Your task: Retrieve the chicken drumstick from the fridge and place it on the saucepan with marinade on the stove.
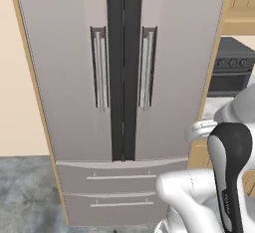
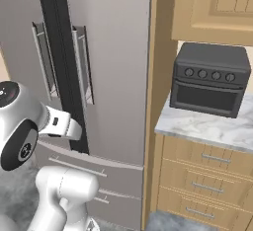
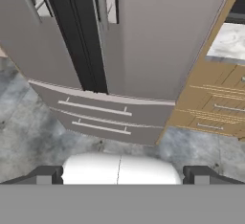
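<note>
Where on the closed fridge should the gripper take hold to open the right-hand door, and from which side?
Probably the right door's vertical bar handle, around mid-height. The fridge has both doors shut, and the bar stands off the door beside the black centre strip, so open fingers can straddle it. Approach head-on from the front, fingers side by side across the upright bar.

fridge [image 1: 69,77] doors shut, interior hidden; top cut off at frame top. Toaster oven [image 1: 231,70] clipped by right edge, left base view.
</note>
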